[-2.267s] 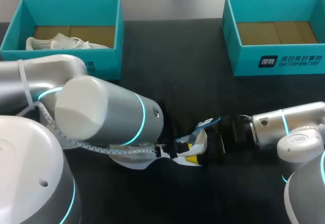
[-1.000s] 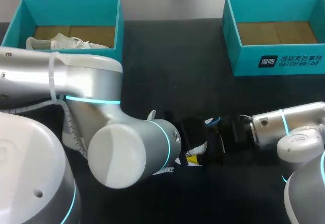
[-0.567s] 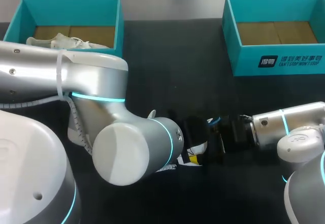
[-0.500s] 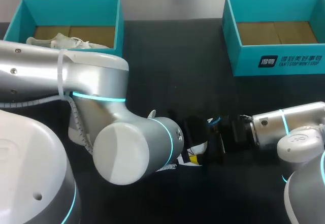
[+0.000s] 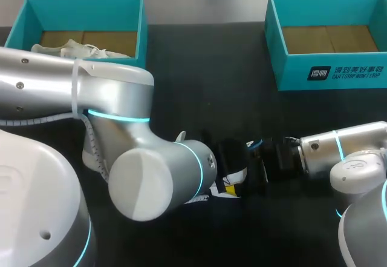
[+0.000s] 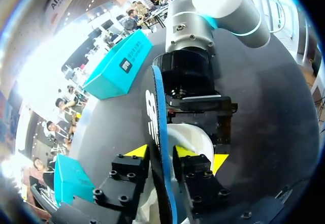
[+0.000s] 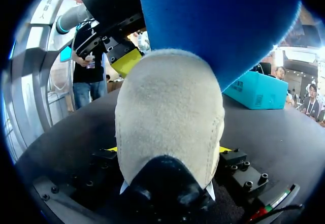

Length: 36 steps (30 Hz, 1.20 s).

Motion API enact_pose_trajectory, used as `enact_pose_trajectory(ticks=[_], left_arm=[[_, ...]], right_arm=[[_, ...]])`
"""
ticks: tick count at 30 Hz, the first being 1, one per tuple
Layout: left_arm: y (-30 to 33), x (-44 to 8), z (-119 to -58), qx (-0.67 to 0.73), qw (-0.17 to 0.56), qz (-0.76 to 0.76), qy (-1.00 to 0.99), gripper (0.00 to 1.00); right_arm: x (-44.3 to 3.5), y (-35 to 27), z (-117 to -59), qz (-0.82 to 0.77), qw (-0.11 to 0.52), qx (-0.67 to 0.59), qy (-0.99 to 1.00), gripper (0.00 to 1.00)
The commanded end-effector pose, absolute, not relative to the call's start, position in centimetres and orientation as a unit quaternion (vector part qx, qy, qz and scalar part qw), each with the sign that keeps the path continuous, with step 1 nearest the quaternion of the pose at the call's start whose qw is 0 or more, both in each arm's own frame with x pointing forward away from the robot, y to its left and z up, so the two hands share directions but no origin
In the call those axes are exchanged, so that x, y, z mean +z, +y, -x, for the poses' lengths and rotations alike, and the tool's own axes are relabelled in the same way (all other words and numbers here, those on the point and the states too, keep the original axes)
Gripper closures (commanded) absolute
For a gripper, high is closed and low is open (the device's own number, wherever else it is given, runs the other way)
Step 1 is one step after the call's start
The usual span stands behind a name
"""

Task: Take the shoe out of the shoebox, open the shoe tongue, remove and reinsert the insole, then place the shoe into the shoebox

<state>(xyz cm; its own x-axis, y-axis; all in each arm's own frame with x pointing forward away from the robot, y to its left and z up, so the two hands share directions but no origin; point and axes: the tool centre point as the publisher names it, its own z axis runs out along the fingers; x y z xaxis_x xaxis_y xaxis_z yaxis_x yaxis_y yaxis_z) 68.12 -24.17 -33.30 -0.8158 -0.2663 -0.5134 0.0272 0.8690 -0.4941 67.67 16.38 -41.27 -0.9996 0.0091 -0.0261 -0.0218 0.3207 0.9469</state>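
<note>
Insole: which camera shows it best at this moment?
Left wrist view: the blue insole runs edge-on from the left gripper toward the shoe. The right wrist view shows only part of its broad blue face above the shoe's heel. In the head view the left arm hides nearly all of it.

i count two teal shoeboxes, the left shoebox and the right shoebox; two pale shoes, the boxed shoe and the unboxed shoe; one blue insole; and two grippers, my left gripper and right gripper
</note>
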Motion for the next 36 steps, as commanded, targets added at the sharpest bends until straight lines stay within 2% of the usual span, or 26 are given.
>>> enact_pose_trajectory(ticks=[1,2,36], left_arm=[[-24.3,-33.6,-68.3,-0.249,0.299,0.067,0.919,0.95],[-24.3,-33.6,-68.4,-0.250,0.298,0.067,0.919,1.00],[-26.7,-28.1,-69.7,-0.284,0.206,0.068,0.934,1.00]], right_arm=[[-41.2,16.6,-67.6,0.004,0.013,0.581,0.814,1.00],[-41.2,16.6,-67.6,0.004,0.013,0.581,0.814,1.00],[-41.2,16.6,-67.6,0.004,0.013,0.581,0.814,1.00]])
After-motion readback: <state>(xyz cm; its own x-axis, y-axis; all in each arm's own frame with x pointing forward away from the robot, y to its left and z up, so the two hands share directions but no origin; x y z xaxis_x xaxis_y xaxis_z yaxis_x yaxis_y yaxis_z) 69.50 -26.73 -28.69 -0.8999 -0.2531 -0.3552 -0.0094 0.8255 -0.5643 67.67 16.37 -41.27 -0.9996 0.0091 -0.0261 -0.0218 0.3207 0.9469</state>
